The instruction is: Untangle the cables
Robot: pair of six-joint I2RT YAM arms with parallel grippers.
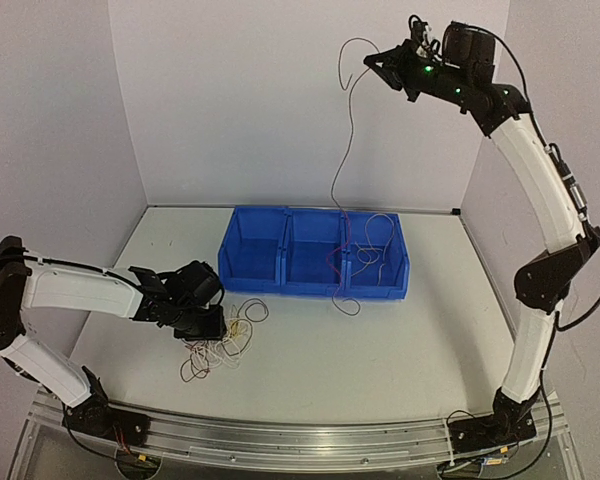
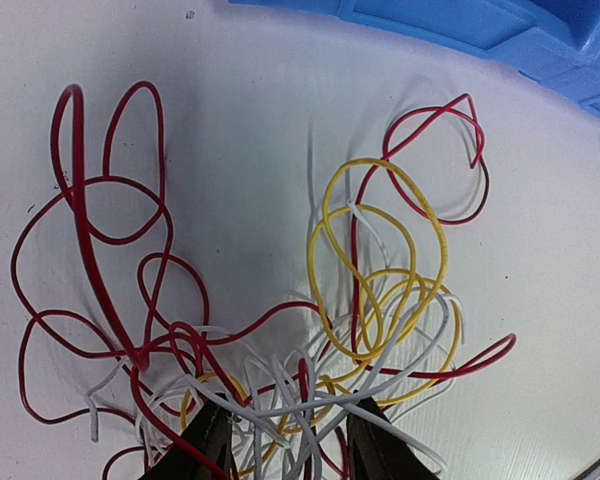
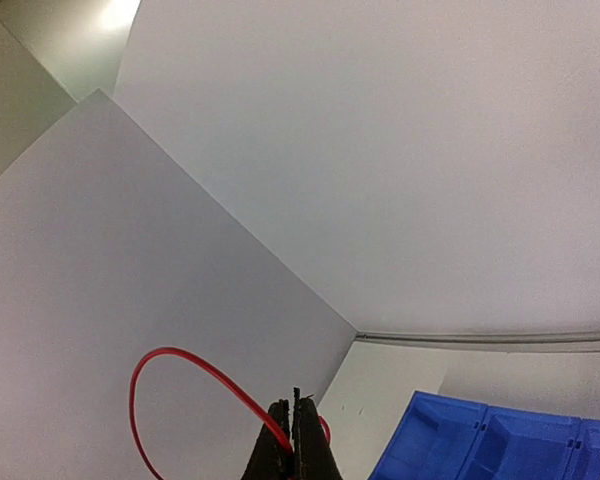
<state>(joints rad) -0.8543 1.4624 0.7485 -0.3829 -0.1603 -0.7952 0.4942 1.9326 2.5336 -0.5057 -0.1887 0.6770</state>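
Observation:
A tangle of thin red, white and yellow cables (image 1: 218, 345) lies on the table in front of the left bin. In the left wrist view the cables (image 2: 280, 340) spread out as loops. My left gripper (image 1: 206, 326) is down at the tangle. It is open (image 2: 292, 450), with white and red strands lying between its fingers (image 2: 212, 445). My right gripper (image 1: 370, 62) is raised high at the back right. It is shut (image 3: 293, 425) on a red cable (image 3: 195, 365), which hangs down (image 1: 345, 140) toward the blue bins.
Three joined blue bins (image 1: 280, 285) stand at the middle back. The right bin holds a few loose cables (image 1: 377, 240), and one red strand (image 1: 346, 298) trails over its front onto the table. White walls close in the back and both sides.

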